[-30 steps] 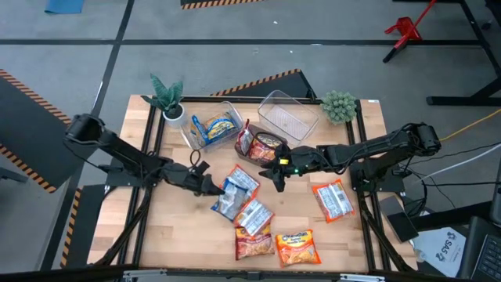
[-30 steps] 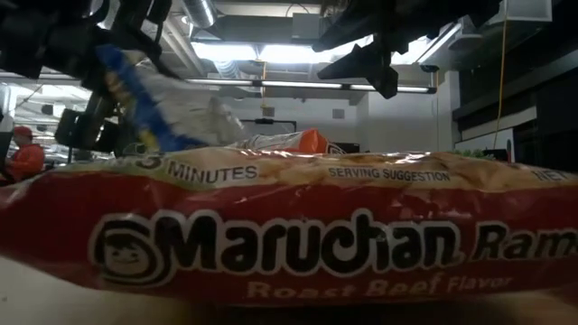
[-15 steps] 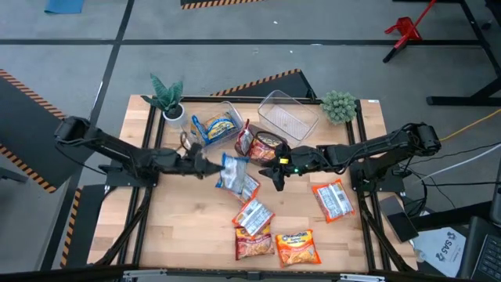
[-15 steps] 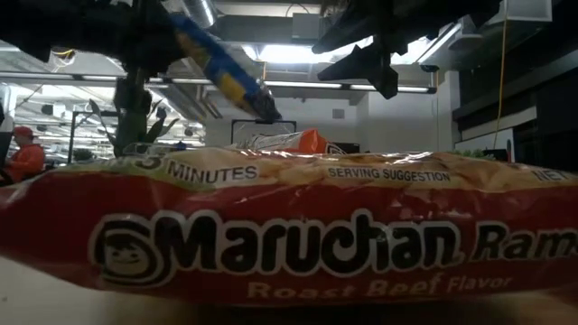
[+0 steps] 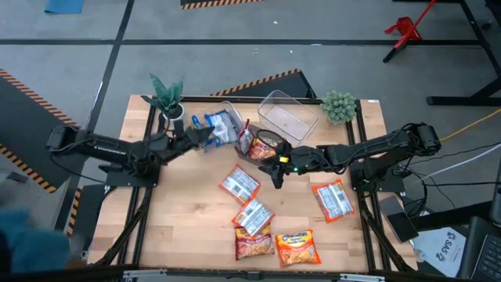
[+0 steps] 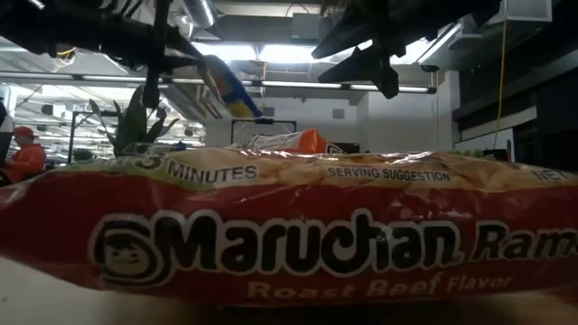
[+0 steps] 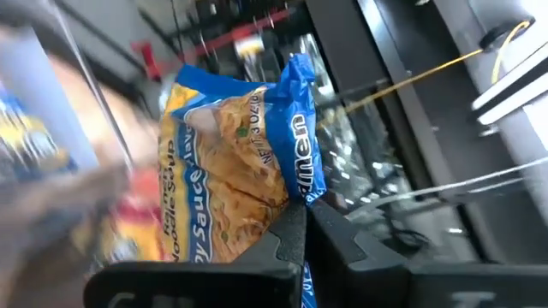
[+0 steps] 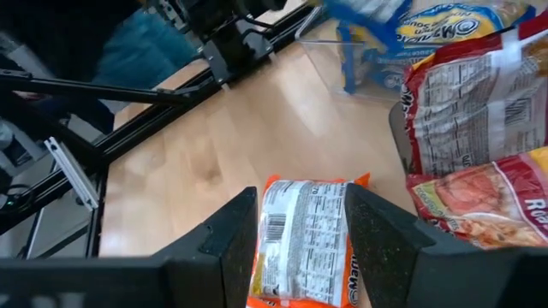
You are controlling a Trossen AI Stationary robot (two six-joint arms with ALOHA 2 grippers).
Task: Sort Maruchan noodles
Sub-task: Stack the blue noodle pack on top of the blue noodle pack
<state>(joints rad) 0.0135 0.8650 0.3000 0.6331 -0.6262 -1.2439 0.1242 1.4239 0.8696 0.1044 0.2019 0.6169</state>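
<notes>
Pinching a blue-yellow Maruchan packet by one crinkled edge, the left end effector was fully closed and held it aloft just over the clear bin that already contained a blue packet. Such a thin grip on slick wrapper could have let the packet slip or swing, landing on the bin's rim or spilling beside the red packets next to that bin. The right end effector, fingers half apart and holding nothing, hovered near that bin above an orange packet; crowding could have caused a collision.
</notes>
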